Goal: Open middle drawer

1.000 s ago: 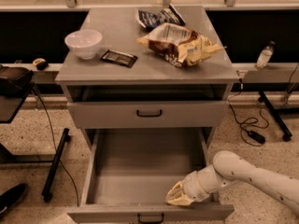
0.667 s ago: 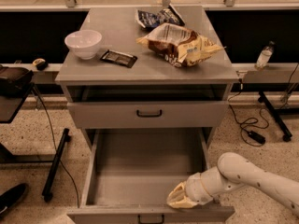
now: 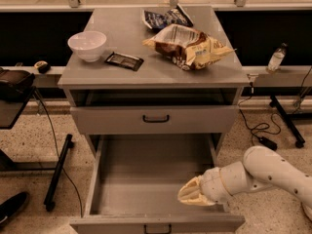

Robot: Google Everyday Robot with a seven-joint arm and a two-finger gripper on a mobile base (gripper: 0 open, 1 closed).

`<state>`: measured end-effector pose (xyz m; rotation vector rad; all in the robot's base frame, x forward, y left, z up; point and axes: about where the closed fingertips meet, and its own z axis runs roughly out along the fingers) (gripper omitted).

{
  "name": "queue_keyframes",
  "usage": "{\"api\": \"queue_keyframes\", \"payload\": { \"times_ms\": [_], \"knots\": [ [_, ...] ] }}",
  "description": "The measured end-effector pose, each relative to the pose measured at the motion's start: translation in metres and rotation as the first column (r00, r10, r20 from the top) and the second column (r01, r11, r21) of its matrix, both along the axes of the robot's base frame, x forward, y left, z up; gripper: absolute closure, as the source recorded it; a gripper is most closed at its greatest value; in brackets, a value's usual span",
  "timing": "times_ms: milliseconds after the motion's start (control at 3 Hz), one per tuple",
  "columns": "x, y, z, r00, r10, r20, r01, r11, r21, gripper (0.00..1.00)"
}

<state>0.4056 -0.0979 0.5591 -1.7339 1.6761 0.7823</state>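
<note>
we see the smooth grey metal middle drawer [image 3: 141,179] standing open; the rounded cream gripper [image 3: 185,195] (grip state: we cannot tell) is over its right front corner.

Matt metal middle drawer [image 3: 146,179], smooth plastic end effector [image 3: 195,193] (above front-right corner)

End effector [image 3: 193,194] at right front corner of open middle drawer [image 3: 112,223]; bowl [image 3: 87,45] left on cabinet top [image 3: 146,69].

Warm overhead light brightens the tabletop [image 3: 122,28]; deep shadow sits just under it; the tool [image 3: 196,193], below its right side, looks pale.
</note>
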Motion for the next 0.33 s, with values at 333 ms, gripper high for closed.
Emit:
{"api": "queue_keyframes", "payload": {
  "times_ms": [333],
  "knots": [
    [0.0002, -0.0002, 0.0018, 1.0000, 0.000, 0.003, 0.000, 1.000, -0.002, 0.82]
  ]
}}
